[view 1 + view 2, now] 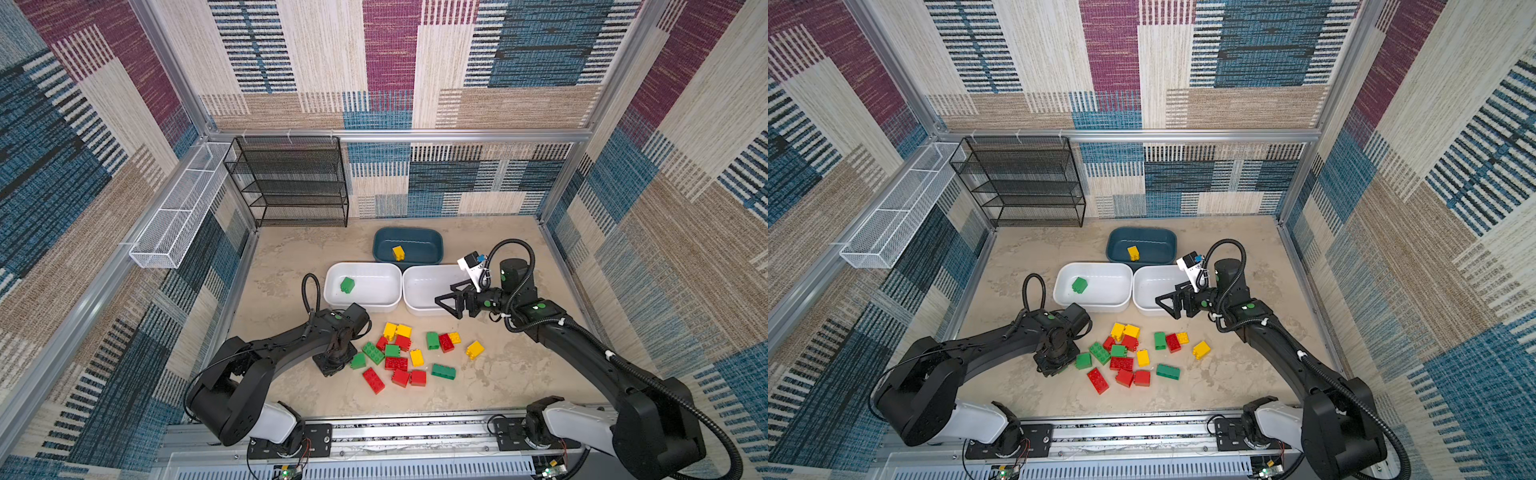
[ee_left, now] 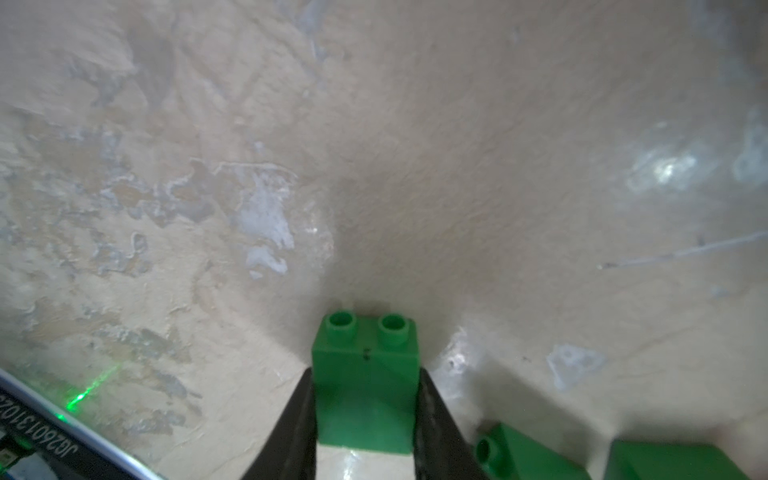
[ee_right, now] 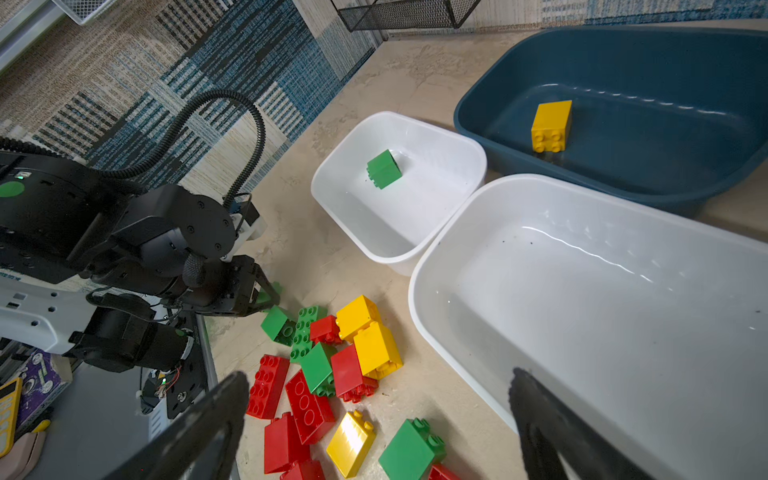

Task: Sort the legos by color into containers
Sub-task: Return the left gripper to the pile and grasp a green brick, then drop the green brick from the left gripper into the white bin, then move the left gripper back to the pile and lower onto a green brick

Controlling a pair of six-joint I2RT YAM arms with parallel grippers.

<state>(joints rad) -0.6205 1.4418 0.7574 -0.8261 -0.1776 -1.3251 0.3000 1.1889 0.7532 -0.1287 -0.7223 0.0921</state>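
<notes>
grasp: left tool (image 2: 365, 376) on green brick (image 2: 365, 357), pile edge | right tool (image 1: 444, 293) released over white tub (image 1: 419, 312) rim

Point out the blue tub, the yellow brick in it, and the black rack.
Blue tub (image 1: 419, 247), in a top view: bare inner floor.
Yellow brick (image 3: 552, 120), right wrist view: smooth side face.
Black rack (image 1: 295, 187), in a top view: middle shelf.

my arms (image 1: 266, 353): black, white at the bases. my left fingers (image 2: 295, 428): black, on a green brick (image 2: 365, 374). loose legos (image 1: 396, 363): red, green, yellow. two white tubs (image 1: 374, 282), one teal tub (image 1: 419, 245). floor (image 1: 519, 374): mottled beige. walls (image 1: 540, 62): striped patchwork, blue, maroon, tan, cream.
</notes>
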